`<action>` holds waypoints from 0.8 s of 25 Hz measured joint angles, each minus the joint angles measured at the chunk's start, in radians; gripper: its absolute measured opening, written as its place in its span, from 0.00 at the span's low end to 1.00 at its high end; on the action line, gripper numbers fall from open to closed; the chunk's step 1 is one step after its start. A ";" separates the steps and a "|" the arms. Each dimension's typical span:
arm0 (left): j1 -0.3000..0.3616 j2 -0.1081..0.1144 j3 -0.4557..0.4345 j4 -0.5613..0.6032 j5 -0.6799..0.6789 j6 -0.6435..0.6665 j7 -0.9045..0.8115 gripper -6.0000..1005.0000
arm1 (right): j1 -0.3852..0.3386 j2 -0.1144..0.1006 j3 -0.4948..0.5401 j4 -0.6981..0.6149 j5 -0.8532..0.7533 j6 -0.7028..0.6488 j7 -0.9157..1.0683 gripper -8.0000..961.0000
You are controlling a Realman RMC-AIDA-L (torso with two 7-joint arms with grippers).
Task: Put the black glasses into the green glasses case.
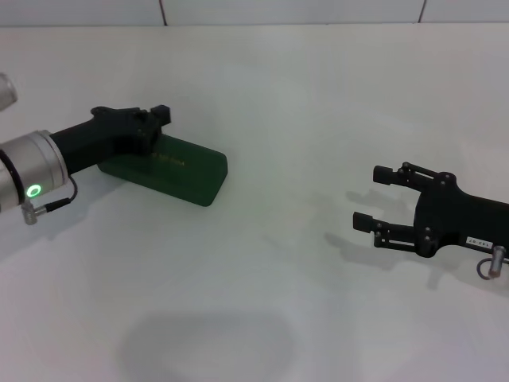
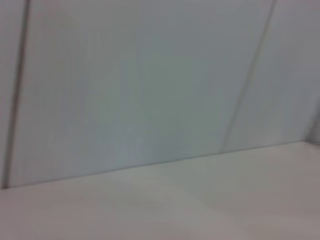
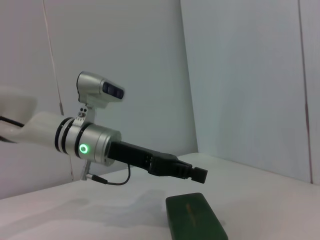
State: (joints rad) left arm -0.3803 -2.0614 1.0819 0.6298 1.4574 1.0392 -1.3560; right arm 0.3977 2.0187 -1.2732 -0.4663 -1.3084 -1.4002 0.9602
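Note:
The green glasses case (image 1: 181,169) lies closed on the white table at the left; it also shows in the right wrist view, the case (image 3: 195,220) low in the picture. My left gripper (image 1: 159,119) hovers just over the case's far left end, and the right wrist view shows that left gripper (image 3: 199,173) a little above the lid. My right gripper (image 1: 371,197) hovers open above the table at the right, far from the case, with nothing between its fingers. The black glasses are not in view.
A white wall (image 1: 286,11) runs along the table's far edge. The left wrist view shows only the wall (image 2: 150,90) and the bare tabletop (image 2: 200,200). A faint shadow (image 1: 203,346) lies on the table near the front.

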 joint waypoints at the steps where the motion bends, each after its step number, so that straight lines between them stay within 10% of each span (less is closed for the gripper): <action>1: -0.004 0.006 0.000 0.012 0.024 0.024 -0.036 0.03 | 0.000 0.000 0.000 0.000 0.000 0.000 0.000 0.84; 14: -0.007 0.047 -0.005 0.155 0.177 0.227 -0.221 0.18 | 0.002 -0.011 0.006 -0.004 -0.007 -0.035 0.017 0.84; 20: 0.000 0.082 -0.007 0.182 0.180 0.373 -0.207 0.41 | 0.004 -0.063 0.007 -0.026 -0.007 -0.123 0.061 0.84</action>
State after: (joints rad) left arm -0.3800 -1.9793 1.0754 0.8118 1.6373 1.4122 -1.5627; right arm 0.4018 1.9559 -1.2659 -0.4926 -1.3159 -1.5234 1.0214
